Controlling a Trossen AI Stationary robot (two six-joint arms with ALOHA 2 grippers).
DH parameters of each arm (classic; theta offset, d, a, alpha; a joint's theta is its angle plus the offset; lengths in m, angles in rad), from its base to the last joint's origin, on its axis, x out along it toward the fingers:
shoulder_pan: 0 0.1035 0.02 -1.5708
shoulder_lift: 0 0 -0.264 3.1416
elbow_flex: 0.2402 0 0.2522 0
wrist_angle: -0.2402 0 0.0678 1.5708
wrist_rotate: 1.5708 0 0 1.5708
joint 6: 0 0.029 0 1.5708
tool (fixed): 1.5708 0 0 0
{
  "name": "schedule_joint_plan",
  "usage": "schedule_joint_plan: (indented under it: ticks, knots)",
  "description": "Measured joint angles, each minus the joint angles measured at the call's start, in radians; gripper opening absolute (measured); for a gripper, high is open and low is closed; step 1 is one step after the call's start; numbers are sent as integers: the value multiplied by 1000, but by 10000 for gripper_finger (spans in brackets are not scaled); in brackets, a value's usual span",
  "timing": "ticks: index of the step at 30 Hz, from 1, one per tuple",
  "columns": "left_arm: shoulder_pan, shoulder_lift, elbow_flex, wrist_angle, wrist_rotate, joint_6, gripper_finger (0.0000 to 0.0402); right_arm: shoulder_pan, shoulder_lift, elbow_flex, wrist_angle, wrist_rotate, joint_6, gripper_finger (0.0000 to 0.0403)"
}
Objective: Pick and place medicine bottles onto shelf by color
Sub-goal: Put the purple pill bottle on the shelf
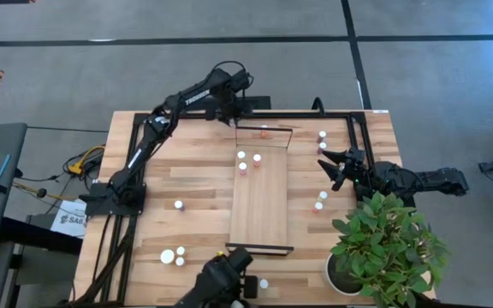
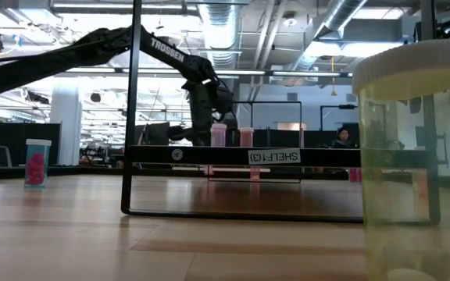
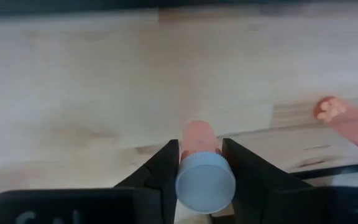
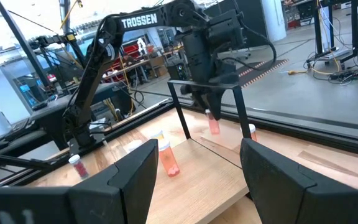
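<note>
The shelf [image 1: 260, 201] is a pale board lying along the table's middle, with three white-capped medicine bottles [image 1: 243, 168] standing on its far half. More bottles stand on the tabletop at the left [image 1: 178, 205], near left [image 1: 168, 257] and right [image 1: 322, 198]. My left gripper [image 1: 229, 120] is at the shelf's far left corner, pointing down, shut on a pink bottle [image 3: 197, 138]. My right gripper [image 1: 335, 168] waits open, level, right of the shelf with nothing between its fingers. My left gripper pinches the pink bottle between its two fingers [image 3: 166, 171] at its top, on opposite sides of the white cap [image 3: 205, 183]. The fingers come from above, pointing down. The bottle [image 4: 213, 124] hangs upright below them, cap up, just above the wood by the shelf's far rail.
A potted green plant [image 1: 388, 248] stands at the near right corner. A dark metal frame [image 1: 358, 128] runs round the table's far and side edges. A dark device [image 1: 225, 278] sits at the near edge. One bottle [image 2: 412, 156] stands close before the low camera.
</note>
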Motion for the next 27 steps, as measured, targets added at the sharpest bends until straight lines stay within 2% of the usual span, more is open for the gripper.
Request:
schedule_joint_plan:
  ticks: [10, 17, 27]
  knots:
    - [5, -87, -1, -27, -103, 35, 77, 0, 0, 0, 0, 0, 0, 251]
    - [5, -181, -1, -51, -172, 35, 103, 0, 0, 0, 0, 0, 0, 251]
    - [-21, -319, -1, -134, -218, 33, 108, 0, 0, 0, 0, 0, 0, 251]
